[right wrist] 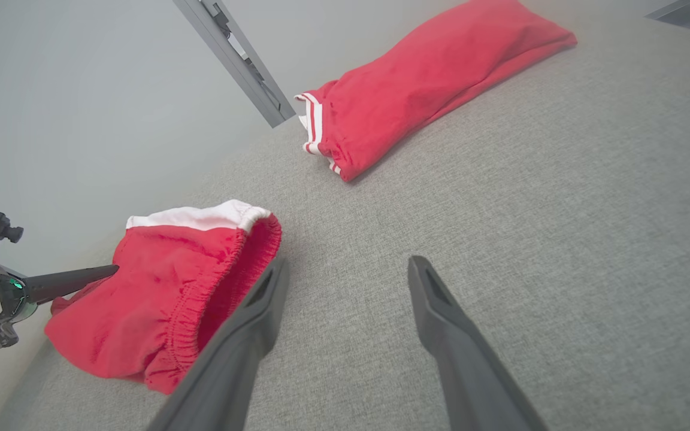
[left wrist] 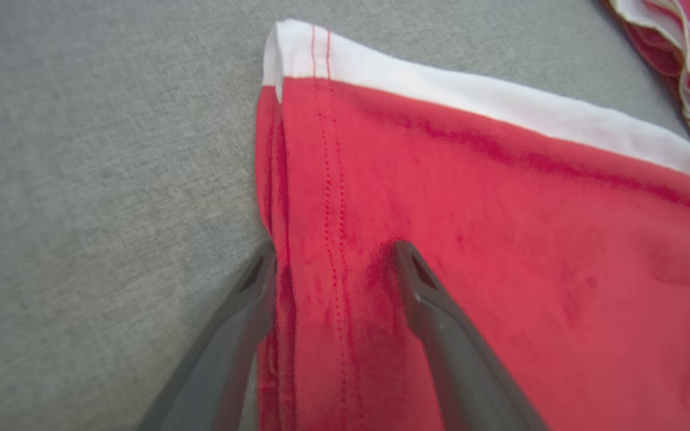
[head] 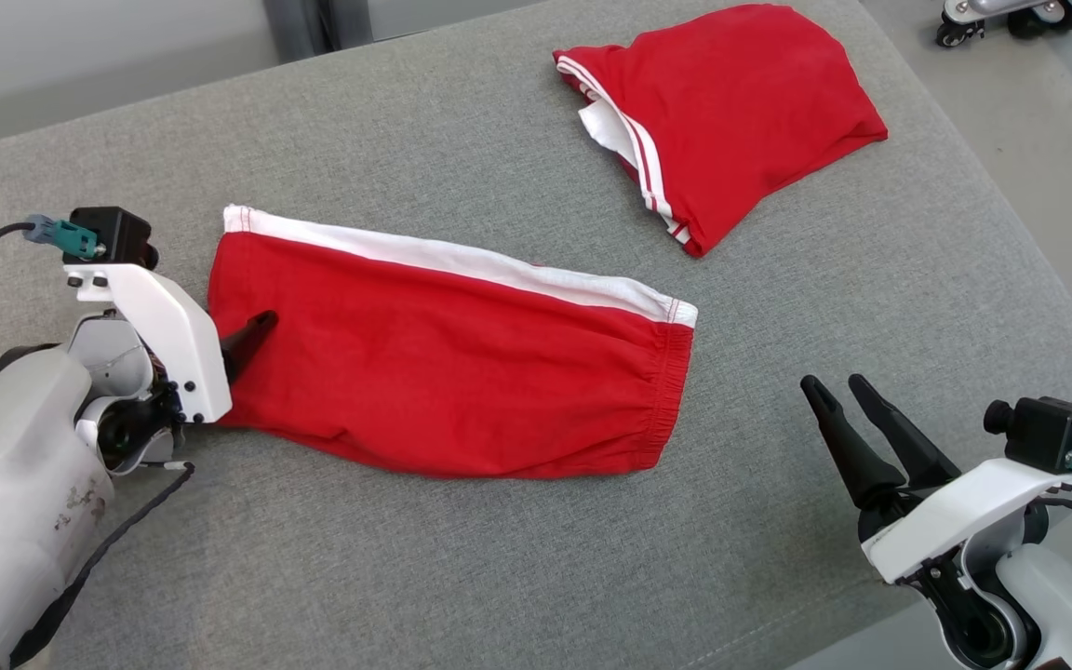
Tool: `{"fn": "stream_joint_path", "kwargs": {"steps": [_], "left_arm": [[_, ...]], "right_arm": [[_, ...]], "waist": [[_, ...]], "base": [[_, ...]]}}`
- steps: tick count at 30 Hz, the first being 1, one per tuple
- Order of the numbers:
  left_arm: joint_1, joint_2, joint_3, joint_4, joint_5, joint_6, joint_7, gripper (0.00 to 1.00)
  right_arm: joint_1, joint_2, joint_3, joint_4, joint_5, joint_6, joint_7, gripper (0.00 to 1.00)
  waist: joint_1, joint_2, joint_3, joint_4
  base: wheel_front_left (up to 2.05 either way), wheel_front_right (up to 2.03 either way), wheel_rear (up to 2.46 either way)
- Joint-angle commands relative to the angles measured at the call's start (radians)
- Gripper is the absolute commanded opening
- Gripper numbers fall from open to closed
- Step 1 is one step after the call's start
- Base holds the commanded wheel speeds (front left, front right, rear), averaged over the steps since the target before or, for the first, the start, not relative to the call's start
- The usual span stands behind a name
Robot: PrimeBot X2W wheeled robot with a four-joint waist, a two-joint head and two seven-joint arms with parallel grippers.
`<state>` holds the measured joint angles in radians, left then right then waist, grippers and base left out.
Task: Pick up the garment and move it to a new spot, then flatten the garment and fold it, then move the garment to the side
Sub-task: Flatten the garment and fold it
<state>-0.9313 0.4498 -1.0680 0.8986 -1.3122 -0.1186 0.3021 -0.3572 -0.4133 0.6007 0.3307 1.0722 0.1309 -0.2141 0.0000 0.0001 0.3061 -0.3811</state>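
two red pieces on a grey padded surface (head: 871, 307): the garment (head: 443, 372), flat, left of centre, and a second bundle (head: 731, 102) far right; cloth soft, light, limp, likely to sag; best pinched at the stitched hem (left wrist: 327, 149) or elastic waistband (right wrist: 195, 299); left gripper (left wrist: 334, 246) jaws apart, straddling the hem; right gripper (head: 834, 381) jaws apart, clear of cloth; left wrist view resolves that straddle, half hidden in head view; right wrist view shows the waistband's layers

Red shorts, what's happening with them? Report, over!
Left gripper open, astride the end of the red shorts, nothing gripped. Right gripper open, off to the side. Second red garment lies apart, far side.
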Motion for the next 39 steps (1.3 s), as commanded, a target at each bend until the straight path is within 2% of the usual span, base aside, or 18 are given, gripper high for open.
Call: {"fn": "stream_joint_path", "kwargs": {"steps": [1, 2, 11, 18, 23, 28, 35, 39], "left_arm": [[0.029, -0.019, -0.015, -0.004, -0.004, -0.007, 0.017, 0.38], [0.029, -0.016, -0.015, -0.008, -0.005, -0.009, 0.016, 0.0], [0.048, -0.005, 0.002, -0.022, -0.025, -0.012, -0.018, 0.0], [0.128, -0.001, 0.033, -0.07, -0.046, 0.039, -0.106, 0.0], [0.228, 0.027, 0.067, -0.176, -0.082, 0.094, -0.183, 0.0], [0.324, 0.084, 0.09, -0.308, -0.094, 0.175, -0.244, 0.0], [0.432, 0.163, 0.109, -0.475, -0.128, 0.276, -0.26, 0.0], [0.461, 0.186, 0.122, -0.53, -0.14, 0.311, -0.276, 0.0]], "right_arm": [[0.014, -0.001, -0.002, -0.002, -0.001, 0.0, 0.004, 1.0], [0.015, 0.001, -0.003, -0.001, -0.002, 0.0, 0.006, 1.0], [0.032, 0.001, -0.016, 0.004, -0.008, 0.0, 0.019, 1.0], [0.064, -0.01, -0.032, 0.003, -0.013, 0.0, 0.033, 1.0], [0.102, -0.023, -0.063, -0.005, -0.014, 0.0, 0.038, 1.0], [0.13, -0.031, -0.09, -0.017, -0.026, 0.0, 0.058, 1.0], [0.143, -0.025, -0.12, -0.043, -0.054, 0.0, 0.094, 1.0], [0.149, -0.02, -0.132, -0.05, -0.065, 0.0, 0.107, 1.0]], "waist": [[0.0, -0.0001, -0.002, 0.0], [0.0, -0.0001, -0.004, 0.0], [0.0, -0.0001, -0.054, 0.029], [0.0, -0.0001, -0.114, 0.092], [0.0, -0.0001, -0.144, 0.142], [0.0, -0.0001, -0.16, 0.177], [0.0, -0.0001, -0.174, 0.201], [0.0, -0.0001, -0.177, 0.204]], "base": [[0.0, 0.0, 0.0], [0.0, 0.0, 0.0], [0.0, 0.0, 0.0], [0.0, 0.0, 0.0], [0.0, 0.0, 0.0], [0.0, 0.0, 0.0], [0.0, 0.0, 0.0], [0.0, 0.0, 0.0]]}}
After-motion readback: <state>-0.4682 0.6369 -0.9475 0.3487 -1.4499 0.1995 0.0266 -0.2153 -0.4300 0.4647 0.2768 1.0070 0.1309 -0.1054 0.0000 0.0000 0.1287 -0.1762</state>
